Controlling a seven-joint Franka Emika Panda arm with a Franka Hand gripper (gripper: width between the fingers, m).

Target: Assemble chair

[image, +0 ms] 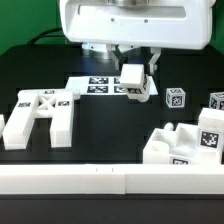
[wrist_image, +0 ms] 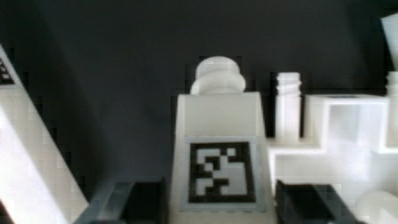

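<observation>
My gripper (image: 136, 70) is shut on a white tagged chair block (image: 137, 86) and holds it above the black table, near the back middle. In the wrist view this block (wrist_image: 222, 150) fills the space between my dark fingers (wrist_image: 135, 200), with its tag facing the camera and a rounded peg (wrist_image: 217, 76) at its far end. The cross-braced chair plate (image: 40, 115) lies flat at the exterior view's left. A notched chair part and a tall tagged block stand at the exterior view's right, and the wrist view shows them beyond the held block (wrist_image: 347, 125).
The marker board (image: 95, 84) lies flat behind the held block. Two small tagged cubes (image: 176, 98) (image: 218, 101) stand at the back right. A long white rail (image: 110, 180) runs along the table's front edge. A white part's edge (wrist_image: 32, 150) shows beside my gripper.
</observation>
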